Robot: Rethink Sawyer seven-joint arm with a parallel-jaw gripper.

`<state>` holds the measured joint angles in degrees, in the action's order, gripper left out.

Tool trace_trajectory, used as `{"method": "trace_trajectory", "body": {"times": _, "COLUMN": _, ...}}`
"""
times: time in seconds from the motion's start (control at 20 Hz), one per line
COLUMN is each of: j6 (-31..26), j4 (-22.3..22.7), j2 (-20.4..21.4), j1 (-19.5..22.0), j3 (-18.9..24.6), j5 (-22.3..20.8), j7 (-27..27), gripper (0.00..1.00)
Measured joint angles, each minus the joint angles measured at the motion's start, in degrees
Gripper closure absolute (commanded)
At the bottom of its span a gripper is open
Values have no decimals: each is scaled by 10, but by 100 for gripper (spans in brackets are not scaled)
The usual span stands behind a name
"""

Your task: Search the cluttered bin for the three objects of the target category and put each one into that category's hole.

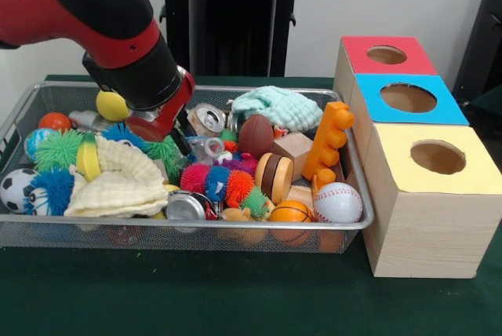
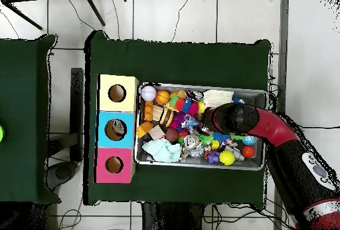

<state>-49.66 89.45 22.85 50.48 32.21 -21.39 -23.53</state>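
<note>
Wire bin (image 1: 354,195) crammed with toys, hand (image 1: 182,128) lowered among them

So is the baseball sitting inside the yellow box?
No, the baseball lies in the wire bin, at its corner beside the yellow box, whose hole shows nothing in it.
</note>
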Motion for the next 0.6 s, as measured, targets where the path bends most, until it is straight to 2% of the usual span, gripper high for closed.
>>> {"method": "trace_trajectory", "body": {"times": 0.3, "j6": 0, "j4": 9, "j2": 16, "j1": -3, "j3": 0, "j5": 29, "j7": 0, "gripper": 100}}
{"method": "trace_trajectory", "body": {"times": 0.6, "j6": -19, "j4": 36, "j2": 76, "j1": -25, "j3": -5, "j5": 79, "j7": 0, "gripper": 100}}
